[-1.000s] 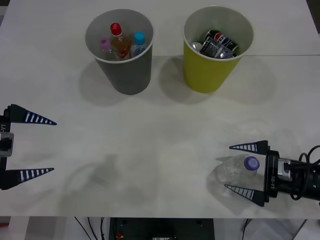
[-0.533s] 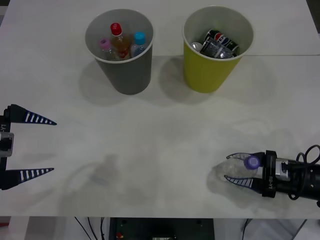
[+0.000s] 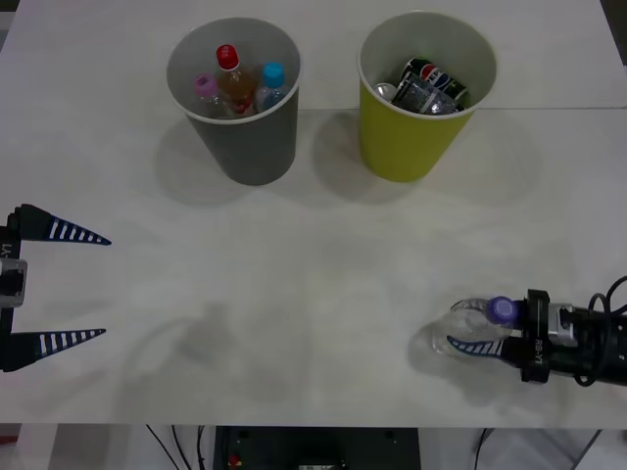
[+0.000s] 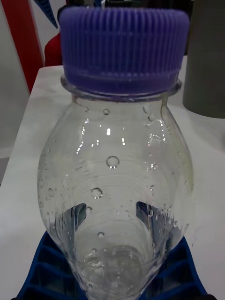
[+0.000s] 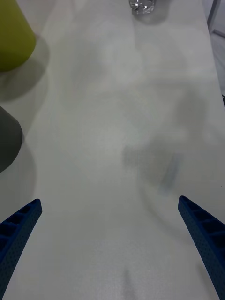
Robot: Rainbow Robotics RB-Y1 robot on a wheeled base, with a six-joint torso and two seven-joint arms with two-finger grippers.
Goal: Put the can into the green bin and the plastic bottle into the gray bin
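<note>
- One bottle remains out: I have the right gripper [image 3: 477, 326] clamped on the plastic bottle [image 3: 470, 328] at the table's [image 3: 313, 274] near edge, well apart from the gray bin [image 3: 235, 98], on the green bin's side.
- My right wrist view shows the blue fingers [image 4: 51, 262] pinching the body below its purple cap [image 4: 124, 44].
- Left gripper [image 3: 59, 287] idles, spread wide, nearer than the gray bin.
- Grasp looks done to me; next comes a lift and a long diagonal carry to the gray bin.
- Beside it, the green bin [image 3: 421, 93] already holds cans [image 3: 426, 83].
</note>
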